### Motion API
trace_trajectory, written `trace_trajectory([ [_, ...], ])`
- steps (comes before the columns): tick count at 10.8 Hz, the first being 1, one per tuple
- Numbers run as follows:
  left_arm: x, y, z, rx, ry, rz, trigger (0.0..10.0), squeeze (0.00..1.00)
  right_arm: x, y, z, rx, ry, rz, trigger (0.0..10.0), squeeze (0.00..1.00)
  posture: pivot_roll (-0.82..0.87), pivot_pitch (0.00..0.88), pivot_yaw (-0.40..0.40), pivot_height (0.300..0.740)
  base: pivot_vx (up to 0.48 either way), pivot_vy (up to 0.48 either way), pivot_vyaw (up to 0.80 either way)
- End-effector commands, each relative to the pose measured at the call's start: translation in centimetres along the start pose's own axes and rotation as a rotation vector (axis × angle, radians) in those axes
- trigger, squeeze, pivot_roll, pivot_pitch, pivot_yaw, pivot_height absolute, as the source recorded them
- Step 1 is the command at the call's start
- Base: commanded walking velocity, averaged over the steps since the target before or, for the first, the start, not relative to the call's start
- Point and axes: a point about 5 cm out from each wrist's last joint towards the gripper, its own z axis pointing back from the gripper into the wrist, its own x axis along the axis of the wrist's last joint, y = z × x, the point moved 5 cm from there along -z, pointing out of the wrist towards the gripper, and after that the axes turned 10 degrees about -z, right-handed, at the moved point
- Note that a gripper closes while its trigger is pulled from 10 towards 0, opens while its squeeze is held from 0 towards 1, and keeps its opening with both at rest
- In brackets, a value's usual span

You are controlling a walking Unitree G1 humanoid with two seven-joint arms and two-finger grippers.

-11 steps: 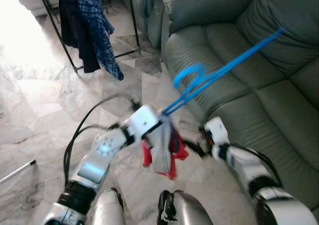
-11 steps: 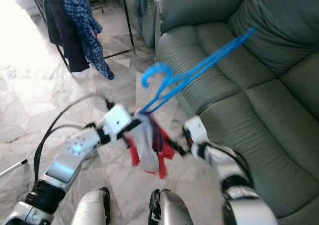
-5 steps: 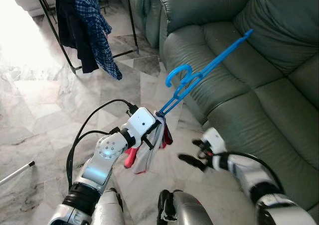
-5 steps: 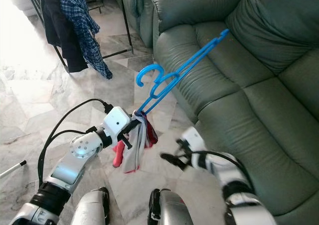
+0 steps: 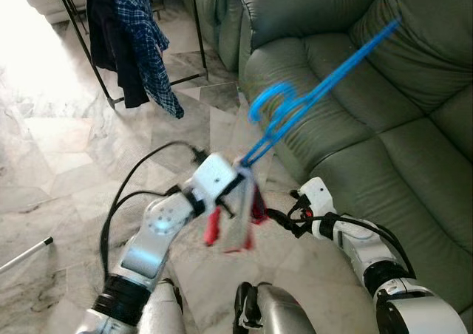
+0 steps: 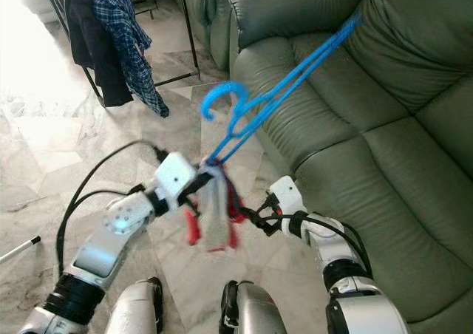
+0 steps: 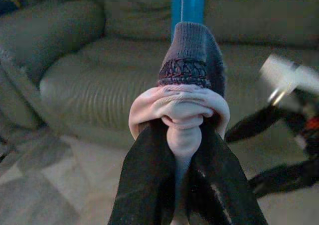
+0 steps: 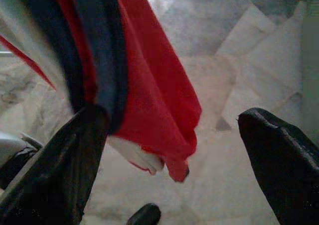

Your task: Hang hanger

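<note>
Since half a second ago the right tool has hardly moved, staying just beside the hanging cloth, and the blue hanger has tipped so its long end points higher over the sofa.

A large grey-green sofa takes up the right and upper part of the scene, standing on a pale marble floor. At the upper left a black clothes rack carries a dark garment and a blue checked shirt; it looks like the likely place for the hanger to go, and it is well apart from the robot.

The left arm reaches forward at the centre. The left tool is pressed together on bunched cloth at the hanger's lower end, probably so the garment and hanger travel as one. In the left wrist view the black fingers pinch a pale, knotted wad of fabric with a dark knitted edge above it, and the blue bar rises straight beyond.

The hanger is thin bright blue plastic, held in the air at a slant, its curved hook pointing towards the rack. A red, white and dark garment dangles below the grip, blurred.

The right tool is spread wide, one finger touching the red cloth, seemingly ready to steady it
</note>
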Motion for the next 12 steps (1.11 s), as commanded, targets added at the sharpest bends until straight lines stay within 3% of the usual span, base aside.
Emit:
trace_trajectory([
  [1,1.4,-0.3,-0.3,-0.008,-0.043,0.004,10.0,0.00,-0.3,-0.3,0.0,-0.026,0.006,-0.028,10.0,0.00,0.01,0.194,-0.090,0.740,0.000,0.000,0.00],
  [3,1.7,-0.4,-0.4,-0.007,-0.045,-0.004,10.0,0.00,1.4,0.8,-1.1,0.011,-0.048,-0.031,10.0,0.00,0.01,0.196,-0.093,0.740,0.000,0.000,0.00],
  [5,-1.1,1.4,0.5,0.047,0.052,-0.031,10.0,0.00,3.9,0.7,-1.5,0.019,-0.130,-0.073,10.0,0.00,0.02,0.206,-0.108,0.740,0.000,0.000,0.00],
  [7,-0.1,3.4,0.9,0.088,0.045,-0.061,10.0,0.00,2.7,1.4,-2.7,-0.030,-0.065,-0.094,10.0,0.00,0.08,0.253,-0.124,0.740,0.000,0.000,0.00],
  [8,0.3,3.8,1.1,0.097,0.041,-0.072,10.0,0.00,3.3,2.2,-3.6,-0.029,-0.074,-0.112,10.0,0.00,0.11,0.272,-0.129,0.740,0.000,0.000,0.00],
  [10,1.2,4.2,1.9,0.124,0.030,-0.089,10.0,0.00,5.7,5.3,-6.0,0.012,-0.104,-0.133,10.0,0.00,0.16,0.306,-0.157,0.740,0.000,0.000,0.00],
  [11,1.4,4.2,2.2,0.138,0.034,-0.094,10.0,0.00,7.1,7.0,-7.0,0.052,-0.114,-0.087,10.0,0.00,0.18,0.316,-0.177,0.740,0.000,0.000,0.00],
  [12,1.5,4.3,2.4,0.152,0.037,-0.092,10.0,0.00,7.6,7.5,-7.3,0.052,-0.109,-0.047,10.0,0.00,0.18,0.322,-0.192,0.740,0.000,0.000,0.00],
])
